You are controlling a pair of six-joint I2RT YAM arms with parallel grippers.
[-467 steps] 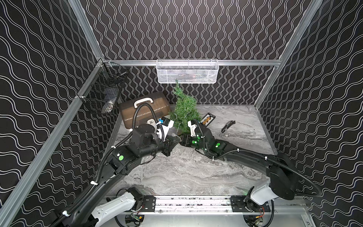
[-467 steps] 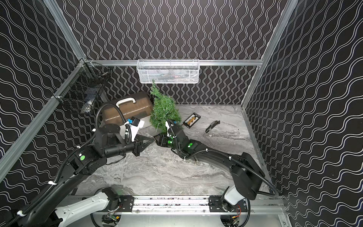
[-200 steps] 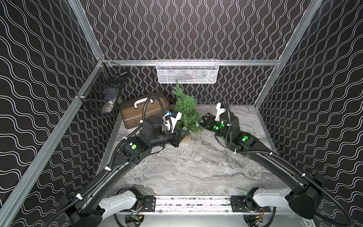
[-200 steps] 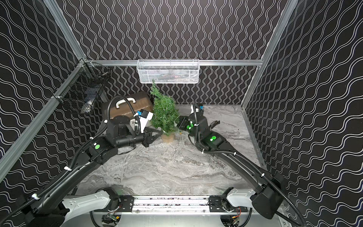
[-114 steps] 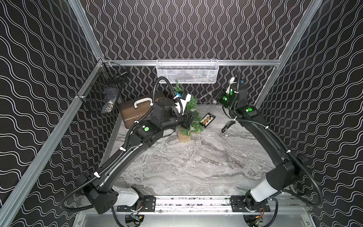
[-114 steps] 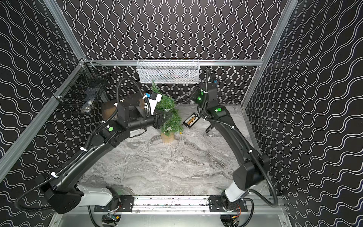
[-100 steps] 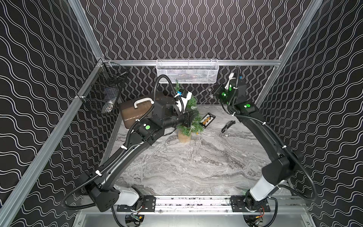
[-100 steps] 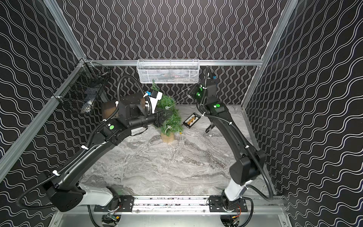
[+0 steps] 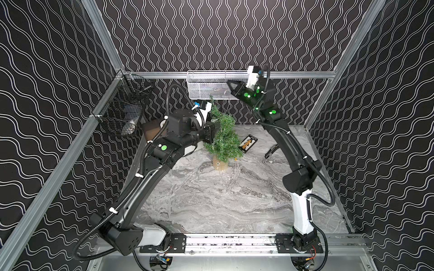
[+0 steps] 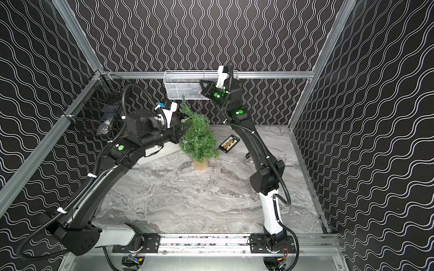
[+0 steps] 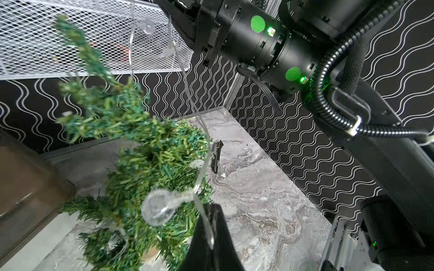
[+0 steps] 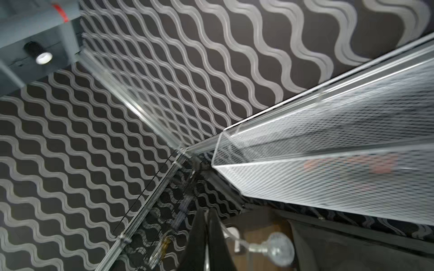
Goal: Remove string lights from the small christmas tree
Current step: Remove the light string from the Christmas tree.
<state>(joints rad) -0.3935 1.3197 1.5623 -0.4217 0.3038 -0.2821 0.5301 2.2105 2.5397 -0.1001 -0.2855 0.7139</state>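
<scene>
Left wrist view, nearest first: the left jaws are clenched at the lower centre of the frame, grasping the string lights (image 11: 156,207) just past one of their clear round bulbs. Beside that bulb, filling the lower left of the frame, stands the small tree (image 11: 141,164). Pale loops of wire show among its lower branches, so part of the strand is judged to be wound on yet.

From the left jaws the free wire rises toward the upper centre of the frame. It meets the right arm (image 11: 258,40) in front of the white mesh basket (image 11: 47,42).

Right wrist view: the right jaws are clenched at the lower centre of the frame on the same wire, with a bulb hanging just beside them.

In both top views the left jaws sit against the left side of the tree at mid height. The right jaws are up near the basket, above and right of the treetop in the frame. The tree's base rests on the bench (image 9: 211,199).

The free span's long axis runs at a gentle upward slope from the left jaws to the right jaws. The left arm is nearer the wound portion, so the coming pull probably has to lead away from the foliage.
</scene>
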